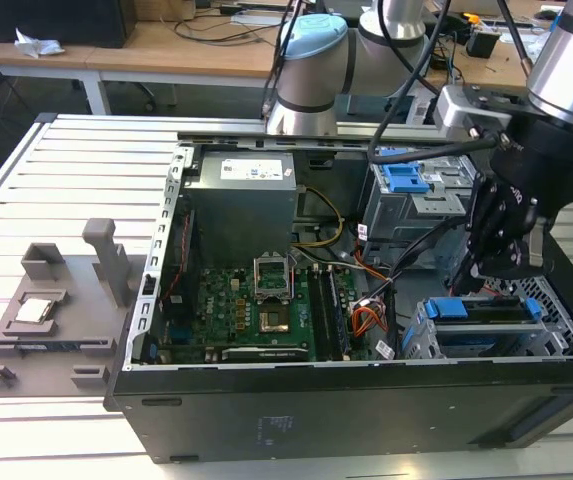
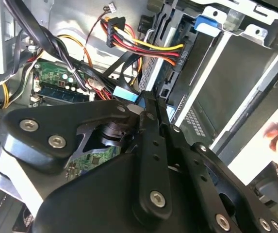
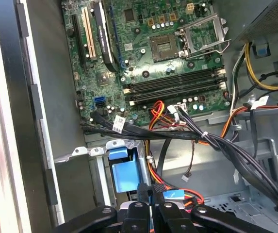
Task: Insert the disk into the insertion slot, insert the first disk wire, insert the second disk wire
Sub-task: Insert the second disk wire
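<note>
Gripper (image 1: 501, 262) above disk (image 1: 486, 312) in insertion slot (image 1: 556, 340), fingers pinching blue connector (image 3: 172, 195).

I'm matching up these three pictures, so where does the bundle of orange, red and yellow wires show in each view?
Exterior view: the wire bundle lies just off the green motherboard, on the exterior view's right of it.
Second wrist view: the wire bundle fans out from a black connector.
First wrist view: the wire bundle emerges beside black cables.
Shared landmark: the green motherboard.
</note>
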{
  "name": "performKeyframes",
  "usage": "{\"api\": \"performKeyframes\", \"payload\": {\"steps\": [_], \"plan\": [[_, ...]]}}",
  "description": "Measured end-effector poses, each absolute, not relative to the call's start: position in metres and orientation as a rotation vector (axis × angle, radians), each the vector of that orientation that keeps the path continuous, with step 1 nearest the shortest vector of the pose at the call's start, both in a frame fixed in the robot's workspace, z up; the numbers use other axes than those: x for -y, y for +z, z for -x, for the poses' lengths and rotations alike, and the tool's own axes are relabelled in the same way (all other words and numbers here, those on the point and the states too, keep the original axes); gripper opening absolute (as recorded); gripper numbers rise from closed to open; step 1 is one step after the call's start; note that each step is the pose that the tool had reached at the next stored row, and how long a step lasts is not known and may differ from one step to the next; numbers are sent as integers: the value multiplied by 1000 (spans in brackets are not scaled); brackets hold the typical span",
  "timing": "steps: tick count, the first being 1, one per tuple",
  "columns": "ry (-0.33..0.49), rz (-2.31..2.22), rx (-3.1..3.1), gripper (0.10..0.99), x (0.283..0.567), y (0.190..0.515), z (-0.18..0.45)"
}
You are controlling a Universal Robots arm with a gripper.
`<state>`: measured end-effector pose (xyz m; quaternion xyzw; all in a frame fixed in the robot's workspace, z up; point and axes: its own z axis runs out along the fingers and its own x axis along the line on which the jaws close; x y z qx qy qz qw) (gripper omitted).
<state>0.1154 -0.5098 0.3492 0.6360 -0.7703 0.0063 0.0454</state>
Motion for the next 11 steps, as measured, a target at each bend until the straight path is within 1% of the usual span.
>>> {"api": "performKeyframes", "payload": {"steps": [3,5,8,11], "plan": [[-28,-1972,2361,145,511,350,-115],[-44,-1980,2365,145,515,350,-115],[-50,-1987,2364,145,528,350,-115],[-49,-2006,2348,145,531,349,-118]]}}
